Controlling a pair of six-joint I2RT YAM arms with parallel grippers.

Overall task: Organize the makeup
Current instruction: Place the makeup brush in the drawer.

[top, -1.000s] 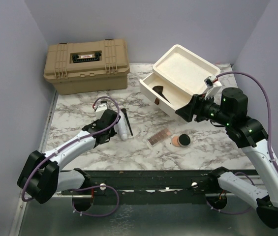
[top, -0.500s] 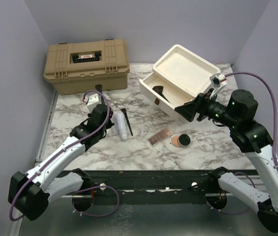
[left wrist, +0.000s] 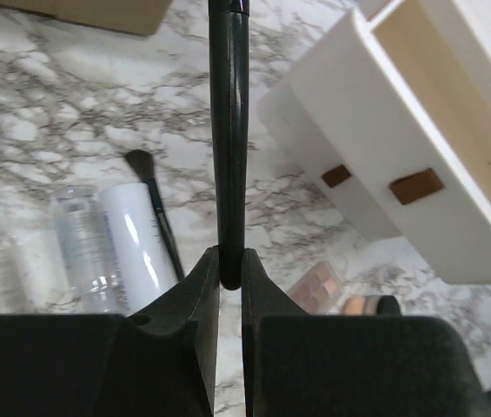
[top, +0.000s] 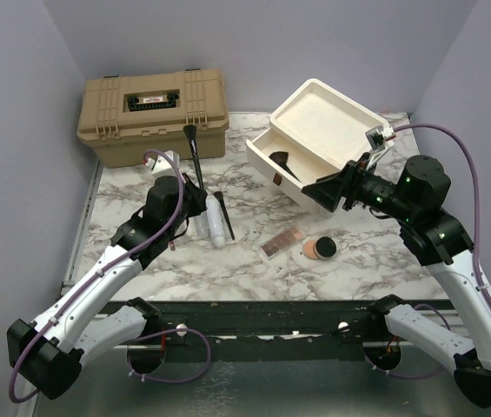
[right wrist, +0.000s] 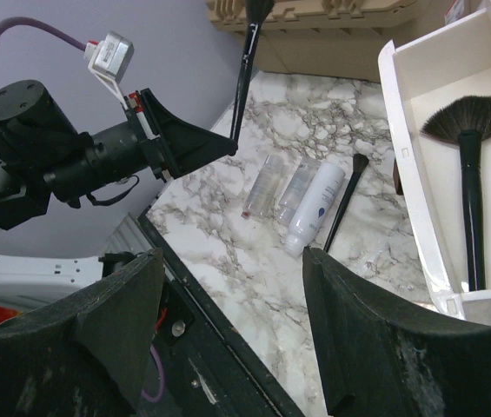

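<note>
1. Slim black-handled brush (left wrist: 228, 130) is being pinched upright by left gripper (left wrist: 229, 261), centre-left.
2. Right gripper (right wrist: 232, 287) is being held spread, empty.
3. Only black fan brush (right wrist: 469, 130) is lying in cream drawer (top: 261, 155); white bottle (top: 218, 229), pink palette (top: 281, 241), black compact (top: 320, 248) are being left out.

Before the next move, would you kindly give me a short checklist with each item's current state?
1. Grip: the left gripper is shut on the black-handled brush, near its handle end: ok.
2. Clearance: that brush is held upright, off the table: ok.
3. Destination: the drawer is open, with bare floor beside the fan brush: ok.
4. Spare hand: the right gripper is open and empty: ok.
5. Path to the drawer: the right gripper hovers at the drawer's near corner and may be in the way: cannot tell.
</note>
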